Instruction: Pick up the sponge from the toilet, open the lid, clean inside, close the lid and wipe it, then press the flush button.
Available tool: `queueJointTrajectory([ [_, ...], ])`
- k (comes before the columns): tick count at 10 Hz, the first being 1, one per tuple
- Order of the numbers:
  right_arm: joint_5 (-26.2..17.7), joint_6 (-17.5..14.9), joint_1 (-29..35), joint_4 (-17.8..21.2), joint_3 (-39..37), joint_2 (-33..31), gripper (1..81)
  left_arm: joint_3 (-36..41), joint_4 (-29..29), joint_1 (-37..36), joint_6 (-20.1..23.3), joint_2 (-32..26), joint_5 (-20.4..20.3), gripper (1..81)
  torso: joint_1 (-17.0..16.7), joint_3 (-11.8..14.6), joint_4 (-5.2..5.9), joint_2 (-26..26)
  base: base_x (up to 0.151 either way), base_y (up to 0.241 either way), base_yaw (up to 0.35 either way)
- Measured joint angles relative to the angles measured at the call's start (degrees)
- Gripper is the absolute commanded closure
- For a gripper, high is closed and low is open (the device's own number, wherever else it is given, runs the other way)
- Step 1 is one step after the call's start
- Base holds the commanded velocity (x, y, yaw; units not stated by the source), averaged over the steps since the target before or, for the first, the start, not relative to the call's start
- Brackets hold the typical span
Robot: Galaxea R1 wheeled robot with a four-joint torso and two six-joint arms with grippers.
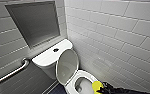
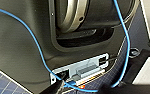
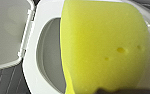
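Okay, my right gripper (image 1: 106,89) is clamped on the sponge (image 1: 97,86), holding it just above the toilet (image 1: 71,86) at the near rim, ready to reach inside. The lid (image 1: 67,65) stands propped against the tank, leaving the bowl clear.

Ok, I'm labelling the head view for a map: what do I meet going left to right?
From the left: grab bar → flush button → lid, standing open → sponge → right gripper holding it.
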Motion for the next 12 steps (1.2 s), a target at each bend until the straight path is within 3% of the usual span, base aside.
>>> queueJointTrajectory([
  [7,-6.34,0.13,10.05,0.02,-6.39,8.14,81.1,-1.19,-0.04,-0.11,0.00,0.63,-0.11,1.0,0.00,-0.48,0.00,0.02,0.000,0.000,0.000],
  [10,-6.11,0.80,10.87,0.05,-8.18,11.58,81.1,-1.19,-0.06,-0.89,0.02,0.83,-0.26,1.0,0.02,-4.48,0.00,0.09,0.000,0.000,0.000],
  [12,-5.69,1.96,12.19,0.07,-9.70,12.79,81.1,-1.19,-0.06,-1.07,0.00,0.80,-0.30,1.0,0.04,-5.16,0.00,0.11,0.000,0.000,0.000],
])
